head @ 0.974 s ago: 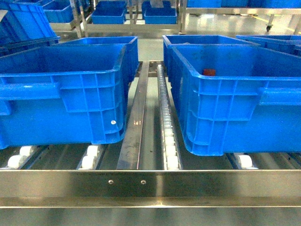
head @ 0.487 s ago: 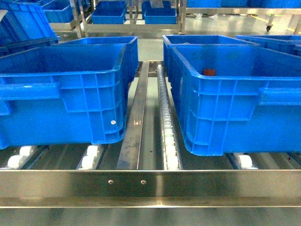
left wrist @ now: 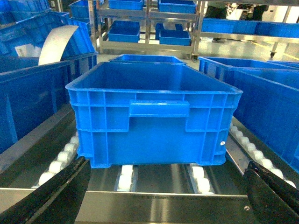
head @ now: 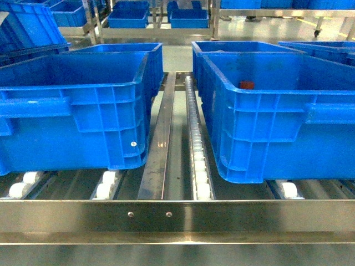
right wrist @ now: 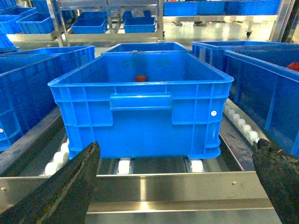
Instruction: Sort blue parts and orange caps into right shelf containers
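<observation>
Two large blue containers stand on the steel shelf (head: pixel 177 219): the left one (head: pixel 72 111) and the right one (head: pixel 277 122). One orange cap (head: pixel 246 85) sits inside the right container near its far side. The right wrist view shows that cap (right wrist: pixel 139 78) deep in the crate (right wrist: pixel 140 112) straight ahead. My right gripper (right wrist: pixel 175 175) is open and empty above the front rail. My left gripper (left wrist: pixel 166 189) is also open and empty, facing the left crate (left wrist: pixel 154 121). No blue parts are in view. Neither gripper appears in the head view.
Rows of white rollers (head: pixel 195 144) and a steel divider (head: pixel 158 149) run between the crates. More blue crates stand behind and on both sides (right wrist: pixel 261 79), one holding something red-orange (right wrist: pixel 293 66). Racks with smaller bins (head: pixel 128 16) stand across the aisle.
</observation>
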Controlling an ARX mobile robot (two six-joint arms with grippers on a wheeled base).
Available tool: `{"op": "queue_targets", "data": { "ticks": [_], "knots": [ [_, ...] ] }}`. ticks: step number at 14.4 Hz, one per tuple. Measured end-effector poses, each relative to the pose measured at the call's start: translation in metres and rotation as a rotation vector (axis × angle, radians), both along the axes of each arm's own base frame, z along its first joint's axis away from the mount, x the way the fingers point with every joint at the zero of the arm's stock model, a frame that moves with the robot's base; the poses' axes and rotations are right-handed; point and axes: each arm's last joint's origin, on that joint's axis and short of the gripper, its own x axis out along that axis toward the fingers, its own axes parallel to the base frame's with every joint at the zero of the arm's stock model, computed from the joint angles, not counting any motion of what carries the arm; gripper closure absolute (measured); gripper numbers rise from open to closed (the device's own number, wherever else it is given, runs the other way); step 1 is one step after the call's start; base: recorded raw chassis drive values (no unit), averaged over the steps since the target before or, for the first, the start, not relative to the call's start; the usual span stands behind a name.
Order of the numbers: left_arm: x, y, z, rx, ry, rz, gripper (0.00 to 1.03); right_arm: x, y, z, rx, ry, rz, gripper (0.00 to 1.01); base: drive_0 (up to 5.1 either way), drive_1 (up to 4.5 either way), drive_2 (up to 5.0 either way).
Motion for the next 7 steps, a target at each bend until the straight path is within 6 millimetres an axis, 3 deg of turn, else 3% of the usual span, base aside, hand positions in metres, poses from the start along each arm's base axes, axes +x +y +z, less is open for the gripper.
{"op": "queue_targets", "data": {
  "ticks": [7],
  "knots": [
    [0.0,0.0,0.0,0.0,0.0,0.0,0.05,0.0,0.0,0.0,0.0,0.0,0.0,0.03,0.0,0.0,0.0]
  ]
}}
